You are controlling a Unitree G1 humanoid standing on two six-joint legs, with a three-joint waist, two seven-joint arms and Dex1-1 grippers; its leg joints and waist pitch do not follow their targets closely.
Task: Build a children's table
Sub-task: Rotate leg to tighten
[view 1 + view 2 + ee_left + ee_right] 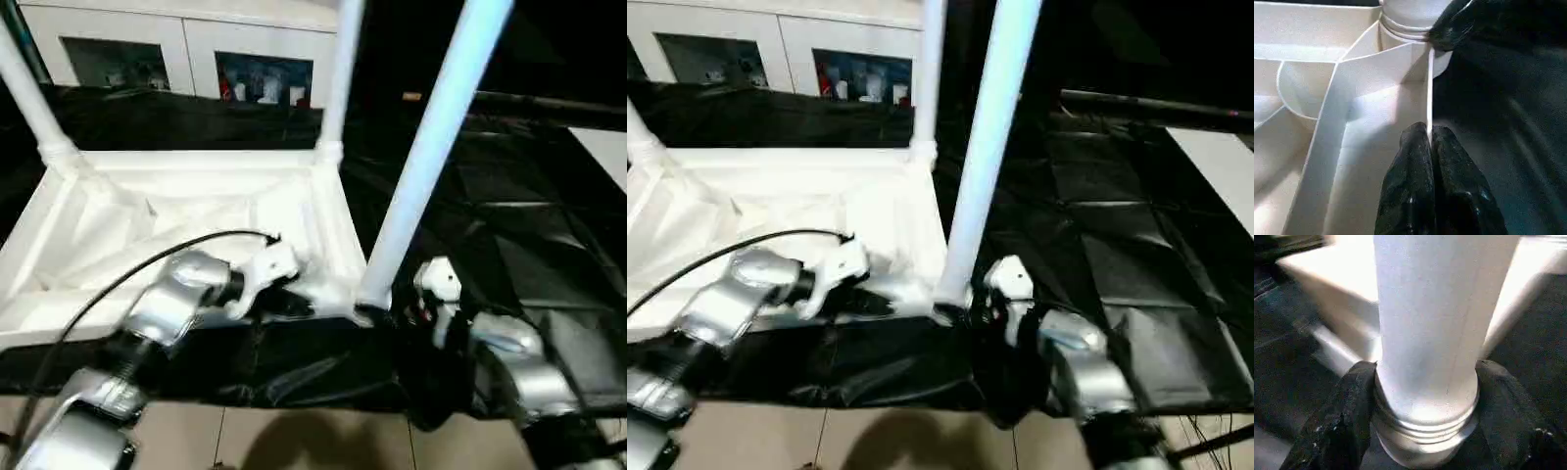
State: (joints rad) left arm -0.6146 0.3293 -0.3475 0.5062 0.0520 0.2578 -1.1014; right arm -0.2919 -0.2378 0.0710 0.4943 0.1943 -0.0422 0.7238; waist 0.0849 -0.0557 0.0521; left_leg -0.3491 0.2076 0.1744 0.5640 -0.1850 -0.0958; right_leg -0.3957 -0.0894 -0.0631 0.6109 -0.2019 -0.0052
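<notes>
The children's table lies upside down on the black cloth, its ribbed white top [176, 162] facing up. Two legs stand in the far corner sockets, one at the left [29, 98] and one at the right [340, 69]. A third leg [431, 147] rises, leaning a little, from the near right corner. My right gripper [1425, 382] is shut on this leg's threaded base, one finger [1352, 401] on each side. My left gripper [1430, 139] is shut on the top's thin side rim [1429, 88], just short of that corner socket.
A white cabinet with glass doors [196, 49] stands behind the work table. The black cloth [509, 215] stretches off to the right, with a white panel [602, 152] at its far right. A black cable [118, 274] loops over my left forearm. Pale floor [294, 441] shows below the table's near edge.
</notes>
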